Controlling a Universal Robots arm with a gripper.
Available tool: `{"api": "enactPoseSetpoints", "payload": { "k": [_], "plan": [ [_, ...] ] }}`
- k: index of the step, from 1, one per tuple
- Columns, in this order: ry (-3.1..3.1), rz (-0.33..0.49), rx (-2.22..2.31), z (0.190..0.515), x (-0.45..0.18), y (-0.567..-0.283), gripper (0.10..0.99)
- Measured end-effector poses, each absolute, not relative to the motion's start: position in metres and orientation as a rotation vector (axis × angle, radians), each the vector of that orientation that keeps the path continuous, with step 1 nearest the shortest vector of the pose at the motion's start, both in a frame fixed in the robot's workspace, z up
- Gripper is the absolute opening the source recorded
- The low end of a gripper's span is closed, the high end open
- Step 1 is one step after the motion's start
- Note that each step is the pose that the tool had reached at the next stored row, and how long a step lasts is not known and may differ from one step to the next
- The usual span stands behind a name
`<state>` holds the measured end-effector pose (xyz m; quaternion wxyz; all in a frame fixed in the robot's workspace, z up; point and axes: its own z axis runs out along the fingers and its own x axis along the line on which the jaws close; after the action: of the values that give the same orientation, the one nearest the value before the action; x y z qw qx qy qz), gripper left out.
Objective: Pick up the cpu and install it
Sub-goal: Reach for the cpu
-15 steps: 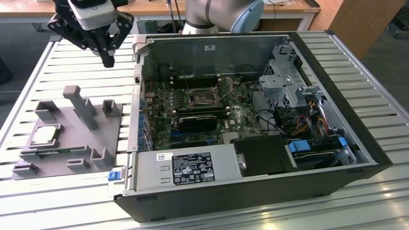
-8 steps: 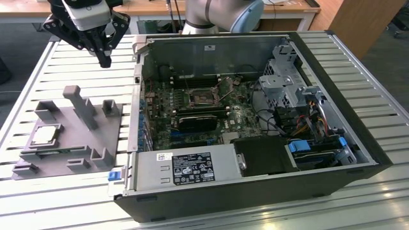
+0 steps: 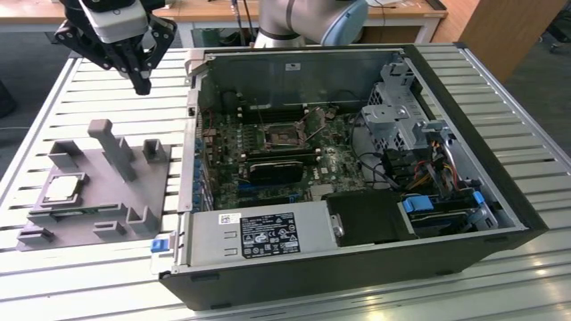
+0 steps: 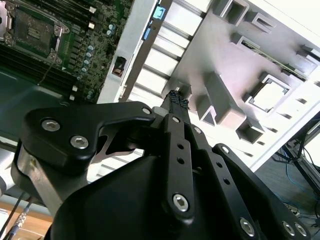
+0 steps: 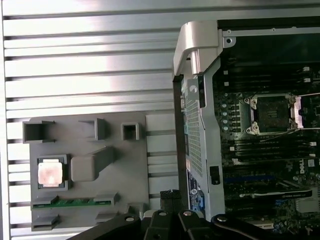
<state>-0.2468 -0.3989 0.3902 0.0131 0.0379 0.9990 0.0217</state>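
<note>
The cpu point(image 3: 64, 189) lies flat in a square pocket of a grey holder block point(image 3: 156, 194) on the slatted table, at the exterior view's left. Its silvery top also shows in both wrist views point(image 5: 51, 174) point(image 4: 270, 96). My gripper point(image 3: 141, 87) hangs high above the table, behind the holder and beside the computer case's corner. Its fingers point(image 4: 175, 98) are shut together with nothing between them. Inside the open case, the motherboard's cpu socket point(image 3: 285, 136) point(image 5: 272, 114) stands with its frame lifted and its bed bare.
The open computer case point(image 3: 499, 167) takes up the table's middle and right, with tall side walls and a metal corner bracket point(image 5: 197, 42). A long black card point(image 3: 281, 168) sits below the socket. The holder carries upright posts point(image 3: 111, 144) and a green memory stick point(image 5: 75, 202).
</note>
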Motion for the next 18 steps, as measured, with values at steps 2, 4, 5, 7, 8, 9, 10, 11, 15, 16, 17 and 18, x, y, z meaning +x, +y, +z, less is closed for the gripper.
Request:
{"api": "enactPoseSetpoints", "payload": {
  "k": [2,4,5,7,8,9,10,11,15,16,17,18],
  "plan": [
    [3.112,0.068,0.118,0.39,-0.248,-0.399,0.106],
    [3.112,0.068,0.118,0.39,-0.25,-0.399,0.106],
    [3.112,0.068,0.118,0.39,-0.25,-0.399,0.106],
    [3.112,0.068,0.118,0.39,-0.252,-0.399,0.106],
    [3.112,0.068,0.118,0.39,-0.252,-0.399,0.106],
    [3.113,0.068,0.118,0.39,-0.253,-0.399,0.106],
    [3.112,0.068,0.118,0.39,-0.254,-0.399,0.106],
    [3.112,0.068,0.118,0.39,-0.254,-0.399,0.106],
    [3.112,0.068,0.118,0.39,-0.257,-0.399,0.106],
    [3.113,0.068,0.118,0.39,-0.258,-0.399,0.106],
    [3.113,0.068,0.118,0.39,-0.258,-0.399,0.106],
    [3.112,0.068,0.118,0.39,-0.259,-0.399,0.106]
  ]
}}
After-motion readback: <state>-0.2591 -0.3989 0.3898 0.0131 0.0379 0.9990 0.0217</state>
